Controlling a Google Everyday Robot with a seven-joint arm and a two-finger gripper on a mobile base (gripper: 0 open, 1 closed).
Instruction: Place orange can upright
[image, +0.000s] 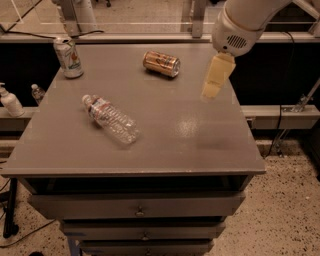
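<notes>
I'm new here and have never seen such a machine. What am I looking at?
This is one picture, from a single camera looking down on a grey table with drawers. The white shape at top right is the robot's arm; the pale piece at its end is the gripper, its grasping tool. It hovers above the table's right side, holding nothing. On the table: an orange can lying on its side near the back, a white can standing at the back left corner, and a clear water bottle lying on its side. The orange can is not yet stood upright.
</notes>
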